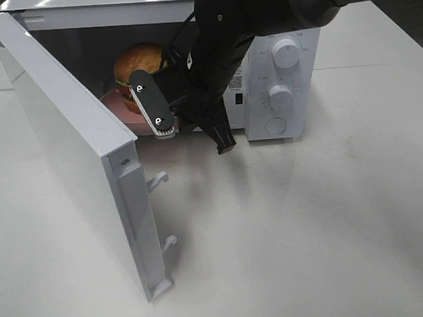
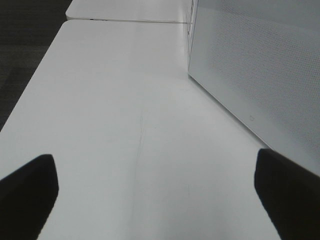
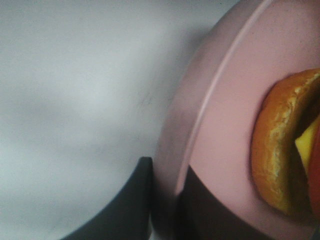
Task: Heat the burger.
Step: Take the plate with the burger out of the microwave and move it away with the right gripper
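The burger, with its golden-brown bun, sits on a round pink plate inside the open microwave. My right gripper reaches into the oven's mouth at the plate's near edge. In the right wrist view the plate's rim lies between the two dark fingers, and the gripper is shut on it, with the burger just beyond. My left gripper stands wide open over bare table with nothing between its fingers; it does not show in the exterior view.
The microwave's door swings far out to the front left, its latch hooks pointing right. Two knobs sit on the panel at the right. The microwave's white perforated side wall stands beside my left gripper.
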`<state>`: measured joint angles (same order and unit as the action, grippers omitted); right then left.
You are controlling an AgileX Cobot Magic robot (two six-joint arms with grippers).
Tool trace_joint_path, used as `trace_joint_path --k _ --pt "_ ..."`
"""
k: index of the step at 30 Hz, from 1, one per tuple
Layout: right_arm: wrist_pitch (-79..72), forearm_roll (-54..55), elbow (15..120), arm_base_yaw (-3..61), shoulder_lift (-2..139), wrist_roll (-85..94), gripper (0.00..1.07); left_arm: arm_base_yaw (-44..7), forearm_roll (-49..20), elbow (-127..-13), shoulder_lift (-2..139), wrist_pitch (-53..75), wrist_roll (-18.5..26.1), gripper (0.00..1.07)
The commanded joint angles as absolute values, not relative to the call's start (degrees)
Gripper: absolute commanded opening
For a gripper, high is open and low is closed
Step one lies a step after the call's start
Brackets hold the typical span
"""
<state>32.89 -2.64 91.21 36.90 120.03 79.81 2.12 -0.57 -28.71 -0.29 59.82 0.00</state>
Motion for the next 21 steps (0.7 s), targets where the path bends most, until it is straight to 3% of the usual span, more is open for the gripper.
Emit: trace_joint_path --k 1,21 --pt "30.3 -3.0 90.8 37.0 116.9 80.4 0.0 2.3 -0.7 -28.6 -1.5 59.2 0.0 1.0" --pt "30.3 -2.9 81.7 37.0 108.6 82.4 0.0 2.3 -0.7 -28.6 -1.5 59.2 0.0 1.0"
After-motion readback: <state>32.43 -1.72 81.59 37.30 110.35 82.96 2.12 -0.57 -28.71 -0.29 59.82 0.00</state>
